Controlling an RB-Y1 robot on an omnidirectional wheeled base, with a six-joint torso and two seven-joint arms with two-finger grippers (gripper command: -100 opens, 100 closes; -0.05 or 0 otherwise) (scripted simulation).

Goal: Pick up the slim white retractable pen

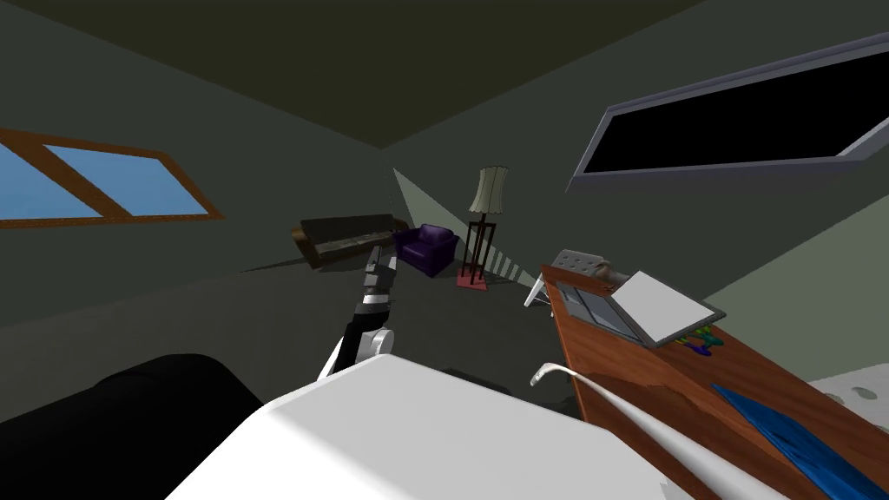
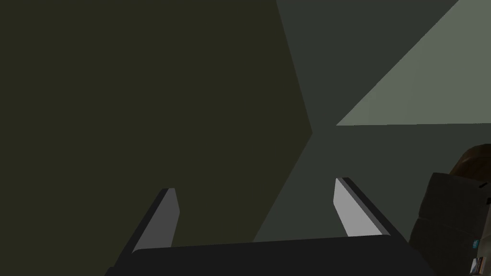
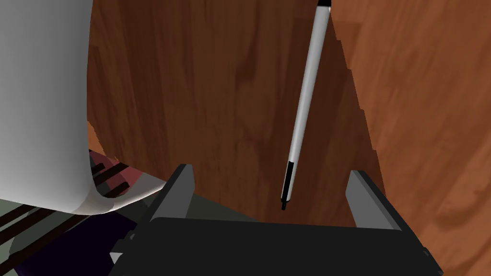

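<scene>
Two blades of my right gripper [image 3: 271,170] stand wide apart, holding nothing. Step: pre-grasp, poised over the pen [image 3: 304,105]. It lies flat on the reddish wood-grain desk [image 3: 216,96] at my right. Its near black tip sits between the blades, closer to one, and the barrel runs away to the far side. Slim, round, smooth white barrel, black at both ends: likely to roll. Next: centre over the barrel, lower, close fully across it. Left gripper [image 2: 256,187] out in front, blades apart, empty.
</scene>
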